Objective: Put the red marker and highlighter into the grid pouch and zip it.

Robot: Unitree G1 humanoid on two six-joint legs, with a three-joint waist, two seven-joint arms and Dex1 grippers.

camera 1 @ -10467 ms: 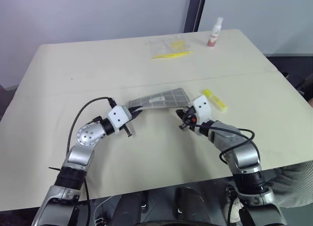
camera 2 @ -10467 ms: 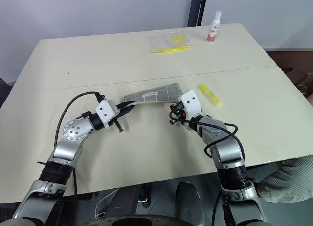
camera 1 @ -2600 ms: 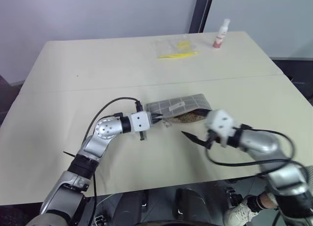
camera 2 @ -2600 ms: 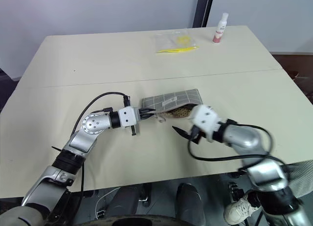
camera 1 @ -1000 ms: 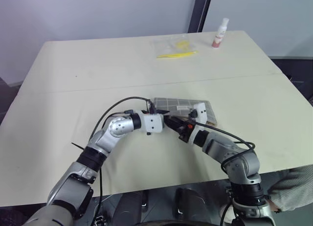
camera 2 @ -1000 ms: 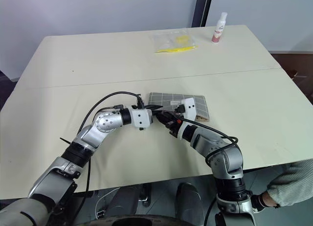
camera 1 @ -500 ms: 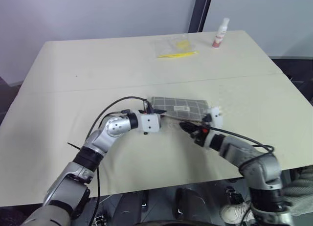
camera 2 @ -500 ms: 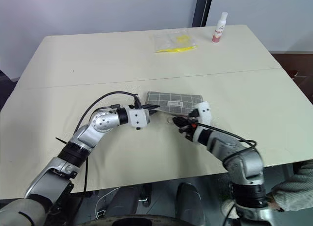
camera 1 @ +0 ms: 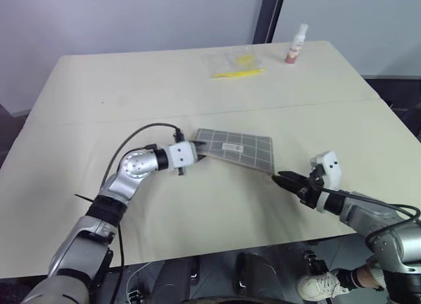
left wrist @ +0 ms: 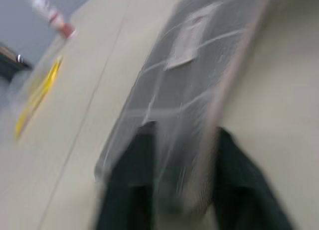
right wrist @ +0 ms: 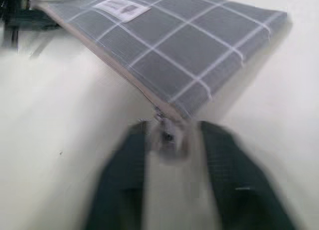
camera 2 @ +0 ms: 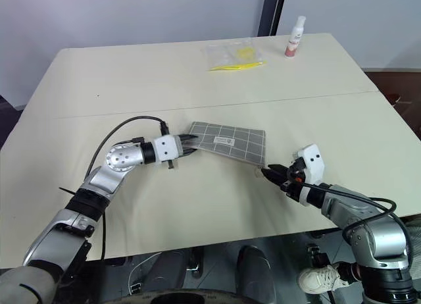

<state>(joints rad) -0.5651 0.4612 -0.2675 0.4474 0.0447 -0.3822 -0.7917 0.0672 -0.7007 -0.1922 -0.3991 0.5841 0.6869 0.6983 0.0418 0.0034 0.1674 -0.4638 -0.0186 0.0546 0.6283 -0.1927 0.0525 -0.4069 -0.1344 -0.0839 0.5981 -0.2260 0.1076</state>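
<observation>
- Grid pouch (camera 2: pixel 227 143) lies flat near the middle of the bench (camera 2: pixel 131 80), label up, its long zipper edge facing the robot.
- Left end effector (camera 2: pixel 186 145) has its two fingers spread either side of the pouch's left end; from the blurred wrist view I'd say loosely astride it, not clamped.
- Right end effector (camera 2: pixel 270 174) sits just off the pouch's right corner, fingers parted on either side of the zipper pull (right wrist: pixel 167 136), released.
- Open bench surface lies all round the pouch, with wide room toward the near edge.
- Far side: one clear plastic bag (camera 2: pixel 233 55), one small bottle (camera 2: pixel 294 35).
</observation>
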